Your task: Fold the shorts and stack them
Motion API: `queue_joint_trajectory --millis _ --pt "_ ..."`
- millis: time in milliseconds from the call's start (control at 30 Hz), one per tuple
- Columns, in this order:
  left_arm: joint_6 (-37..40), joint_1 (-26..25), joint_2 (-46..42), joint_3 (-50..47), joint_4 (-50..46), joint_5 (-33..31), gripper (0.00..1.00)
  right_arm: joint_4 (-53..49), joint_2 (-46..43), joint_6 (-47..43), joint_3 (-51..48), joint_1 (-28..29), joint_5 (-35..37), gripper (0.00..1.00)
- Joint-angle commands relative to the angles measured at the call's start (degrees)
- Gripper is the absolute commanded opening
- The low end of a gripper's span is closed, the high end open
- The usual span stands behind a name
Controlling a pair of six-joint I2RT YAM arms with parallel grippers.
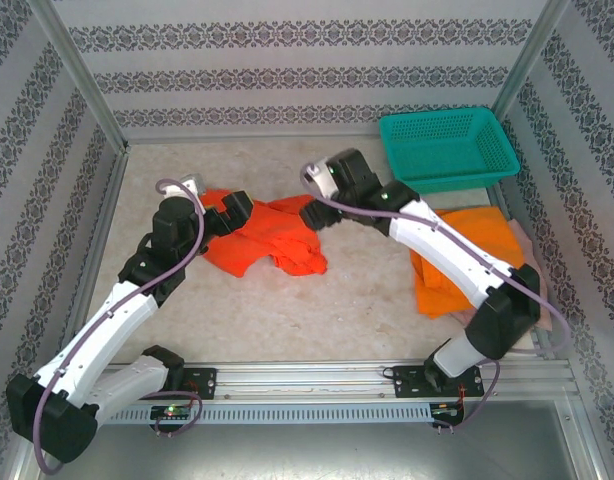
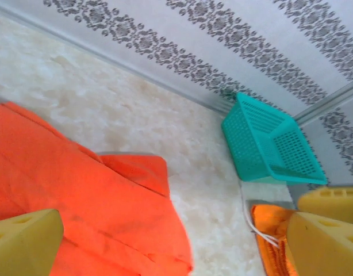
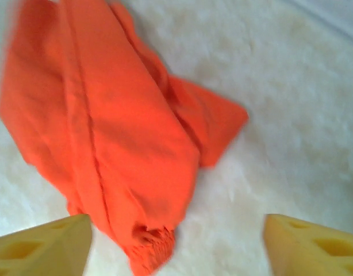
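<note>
1. Looking at the loose orange shorts (image 1: 272, 240) first: they lie in a crumpled heap in the middle of the table (image 1: 287, 320). They are not folded yet.
2. My right gripper (image 3: 173, 230) hangs just above them. Its fingers (image 3: 38, 247) are spread wide apart and hold nothing.
3. My left gripper (image 2: 173, 230) is at the other side of the heap. It is wide open too, with nothing in it.
4. A pile of folded orange shorts (image 1: 457, 270) sits off to my right, under my right arm. The teal basket (image 1: 447, 115) stands behind that pile, near the back wall.
5. I think I am at the step of getting this heap flat so I can fold it.
6. Next, I think each gripper should go down to an edge of the cloth, pinch it, and pull the shorts smooth. The cloth is soft and bunched up, so I should pick my spots with care.
</note>
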Motion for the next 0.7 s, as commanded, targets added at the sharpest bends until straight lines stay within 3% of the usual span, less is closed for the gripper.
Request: queue_joint_trajectory --millis 0,200,333,567,667 --pt "2.1 1.0 1.7 -0.5 -5.5 -1.4 1.0 4.7 -8.7 6.5 -6.9 -0.9 3.0 0.86" --pt "0.5 2.6 7.7 -0.2 -6.8 3.1 1.0 10.3 -9.7 23.7 -15.5 0.4 -2.0 0.87" --pt "-2.7 5.9 11.1 -1.3 -5.3 9.3 1.0 8.6 -5.3 29.6 -16.5 2.4 0.9 0.86" --pt "-1.0 8.7 17.7 -3.6 -4.8 10.0 1.0 9.7 1.1 28.9 -21.4 4.2 0.3 0.86" --pt "-1.1 8.7 24.2 -2.8 0.3 12.6 1.0 13.3 5.9 29.1 -21.5 4.1 -1.1 0.79"
